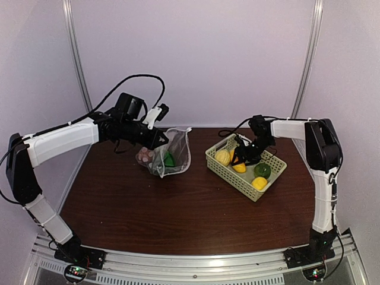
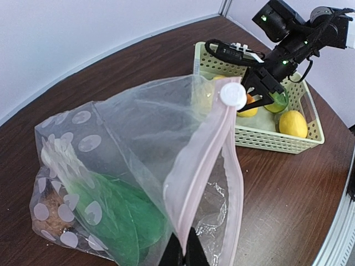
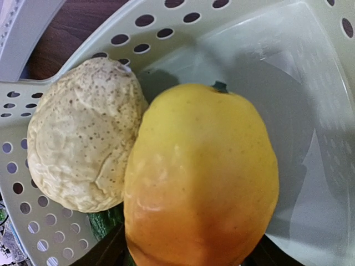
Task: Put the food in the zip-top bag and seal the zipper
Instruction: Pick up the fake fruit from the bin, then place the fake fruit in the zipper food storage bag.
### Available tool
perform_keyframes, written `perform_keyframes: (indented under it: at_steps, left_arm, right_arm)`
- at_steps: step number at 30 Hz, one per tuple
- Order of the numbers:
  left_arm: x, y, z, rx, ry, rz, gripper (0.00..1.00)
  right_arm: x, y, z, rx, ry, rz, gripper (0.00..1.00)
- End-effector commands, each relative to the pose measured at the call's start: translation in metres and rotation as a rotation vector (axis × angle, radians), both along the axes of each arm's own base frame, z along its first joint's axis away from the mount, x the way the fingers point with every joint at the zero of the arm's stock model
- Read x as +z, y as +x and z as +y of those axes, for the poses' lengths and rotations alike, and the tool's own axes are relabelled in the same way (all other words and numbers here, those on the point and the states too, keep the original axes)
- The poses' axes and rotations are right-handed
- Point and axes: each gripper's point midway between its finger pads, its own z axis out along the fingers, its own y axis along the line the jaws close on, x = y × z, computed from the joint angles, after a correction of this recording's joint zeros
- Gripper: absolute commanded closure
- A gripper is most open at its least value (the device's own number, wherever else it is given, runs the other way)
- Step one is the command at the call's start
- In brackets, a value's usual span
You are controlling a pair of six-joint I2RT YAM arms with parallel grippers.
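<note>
The clear dotted zip-top bag point(image 1: 175, 153) stands open on the table, with a green leafy vegetable point(image 2: 119, 213) and a brown piece point(image 2: 52, 213) inside. My left gripper point(image 2: 186, 252) is shut on the pale pink zipper point(image 2: 208, 155) strip near one end and holds the mouth up; a white slider point(image 2: 233, 94) sits at the far end. My right gripper point(image 3: 186, 252) is down in the pale green basket point(image 1: 221, 169), its fingers pressed on both sides of a yellow-orange fruit point(image 3: 202, 177). A pale speckled lemon point(image 3: 83, 138) touches that fruit.
The basket also holds a round green fruit point(image 1: 262, 170) and a yellow lemon point(image 1: 259, 183). A dark green piece point(image 3: 105, 221) lies under the gripped fruit. The basket walls point(image 3: 72, 55) close in around my right gripper. White walls stand behind the table.
</note>
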Motion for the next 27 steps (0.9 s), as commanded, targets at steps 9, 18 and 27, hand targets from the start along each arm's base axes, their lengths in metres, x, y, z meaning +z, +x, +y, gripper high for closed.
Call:
perform_keyframes:
  at_steps: [9,18,27]
  left_arm:
    - [0.008,0.004,-0.005,-0.003,-0.03,-0.034,1.0]
    - [0.011,0.004,-0.004,-0.001,-0.033,-0.04,1.0]
    - [0.022,-0.005,-0.016,-0.046,-0.127,-0.018,1.0]
  right_arm:
    - [0.054,0.005,-0.024,-0.042,-0.085,-0.184,0.56]
    - [0.17,-0.024,0.0,0.153,0.0,-0.502,0.64]
    - [0.237,-0.109,0.123,0.484,0.302,-0.591,0.64]
